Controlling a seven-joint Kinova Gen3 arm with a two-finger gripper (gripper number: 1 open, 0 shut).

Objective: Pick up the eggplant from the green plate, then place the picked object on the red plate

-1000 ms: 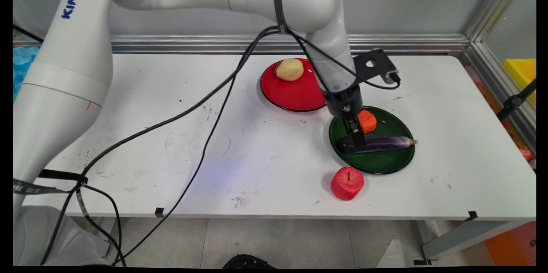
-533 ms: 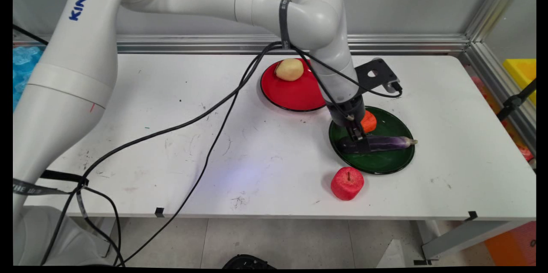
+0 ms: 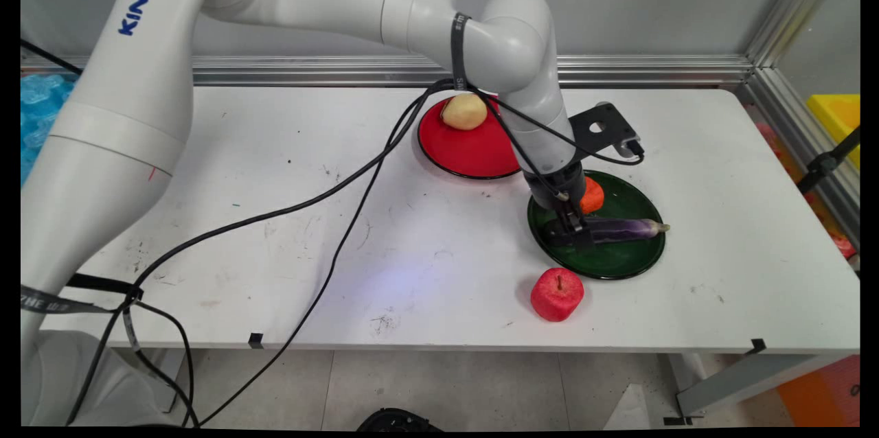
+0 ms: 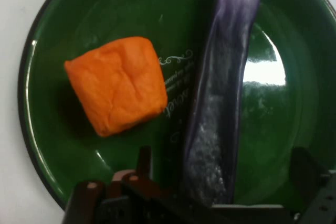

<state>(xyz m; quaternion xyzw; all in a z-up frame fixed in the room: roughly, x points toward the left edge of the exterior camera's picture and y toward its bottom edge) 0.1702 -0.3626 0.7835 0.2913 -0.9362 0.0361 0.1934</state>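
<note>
Lowered since a second ago, the gripper [image 3: 575, 237] straddles the eggplant [image 4: 220, 108] on the green plate [image 3: 621, 263] with fingers spread (its blunt end hidden), orange block [image 4: 118, 85] beside.

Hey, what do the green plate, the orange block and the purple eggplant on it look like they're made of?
The green plate looks like glazed ceramic or enamelled metal: hard bright glare and a dark rim. The orange block seems soft foam or sponge: matte, creased, with rounded edges. The eggplant looks like moulded plastic or rubber, judging by its smooth dull sheen, though that is uncertain.
</note>
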